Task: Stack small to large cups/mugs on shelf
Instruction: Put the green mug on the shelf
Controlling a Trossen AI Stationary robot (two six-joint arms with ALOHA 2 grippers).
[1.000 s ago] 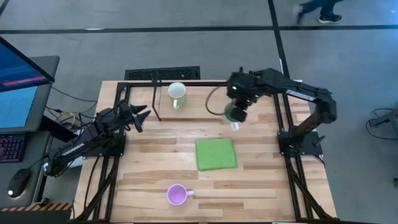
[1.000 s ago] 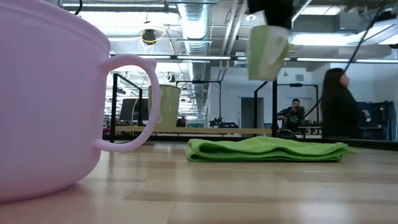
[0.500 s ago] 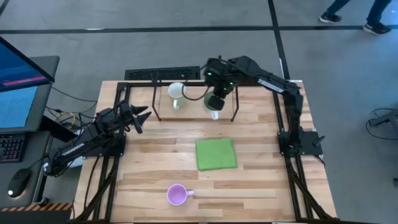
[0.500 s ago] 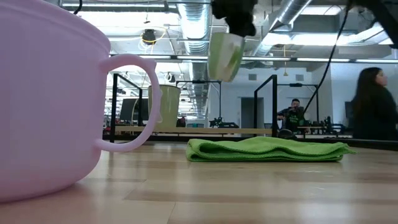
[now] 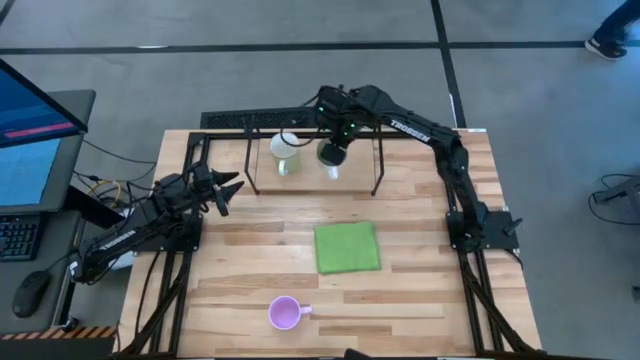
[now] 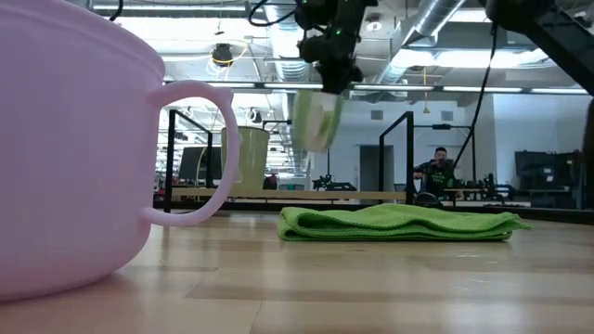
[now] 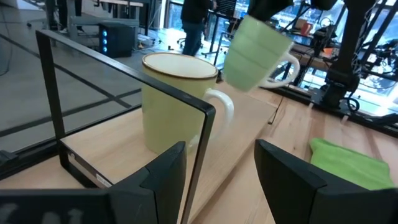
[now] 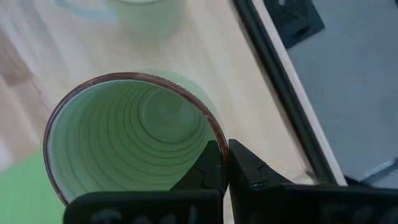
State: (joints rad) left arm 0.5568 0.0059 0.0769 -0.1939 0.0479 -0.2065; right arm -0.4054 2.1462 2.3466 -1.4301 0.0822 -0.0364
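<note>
The green mug (image 5: 330, 156) hangs in the air over the shelf (image 5: 310, 183), just right of the other green mug (image 5: 285, 151), which stands upright on the shelf board (image 7: 242, 134). My right gripper (image 8: 225, 163) is shut on the green mug and reaches in from the right. In the low view the green mug (image 6: 316, 121) tilts below the gripper. The pink mug (image 5: 285, 313) stands near the table's near edge. My left gripper (image 7: 217, 180) is open, left of the shelf, pointing at the other green mug (image 7: 174, 102) and touching nothing. My right gripper pinches the green mug's rim (image 8: 211, 134), one finger (image 8: 208, 167) inside the mug and the other (image 8: 249, 171) outside the wall. The fingers come from above, pointing down. The mug is lifted clear of the shelf board and hangs tilted below the fingers.
A folded green cloth (image 5: 347, 247) lies flat mid-table, between the shelf and the pink mug (image 6: 74, 139). Thin black wire uprights and rails (image 7: 124, 68) frame the shelf. A monitor and keyboard stand off the table's left side. People show in the room behind.
My right gripper has carried the green mug toward the table's left and far edge, from past the shelf's right end to over the board beside the other green mug, and has come lower. The mug has stayed tilted in the hold.
</note>
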